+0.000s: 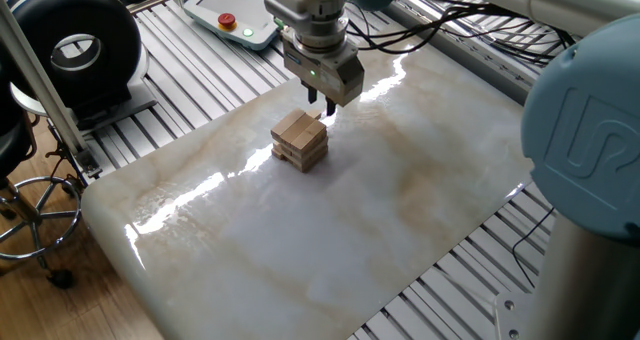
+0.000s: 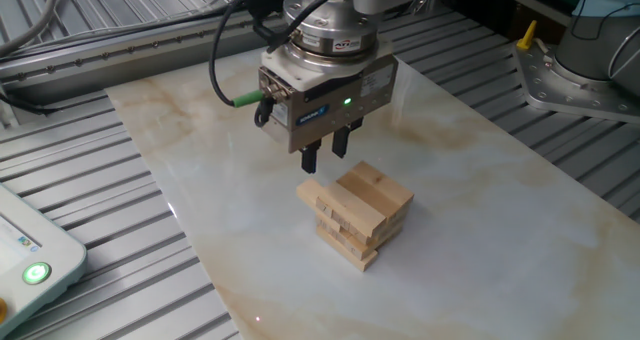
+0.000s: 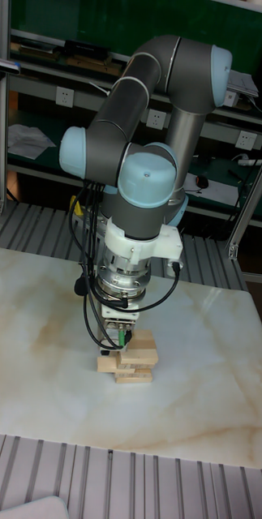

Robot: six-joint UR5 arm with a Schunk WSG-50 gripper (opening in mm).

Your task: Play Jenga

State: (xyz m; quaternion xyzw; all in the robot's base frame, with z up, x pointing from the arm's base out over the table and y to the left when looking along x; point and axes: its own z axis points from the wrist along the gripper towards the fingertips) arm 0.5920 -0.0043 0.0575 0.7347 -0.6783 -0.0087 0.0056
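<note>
The Jenga (image 1: 300, 140) is a small stack of light tan wooden blocks in crosswise layers, standing on the marble tabletop (image 1: 330, 230). One block at the Jenga's (image 2: 358, 215) upper layer juts out on the left side. My gripper (image 2: 324, 156) points straight down, just behind the stack and slightly above its top layer, touching nothing. Its two dark fingers (image 2: 308, 160) stand a narrow gap apart with nothing between them. In the tall fixed view the gripper (image 3: 118, 340) partly hides the upper left of the Jenga (image 3: 135, 363).
A teach pendant (image 1: 232, 15) lies on the slatted frame at the back left. A black round device (image 1: 72, 45) stands off the table at the left. Cables (image 2: 225, 50) trail from the wrist. The arm's blue base joint (image 1: 585, 130) rises at the right.
</note>
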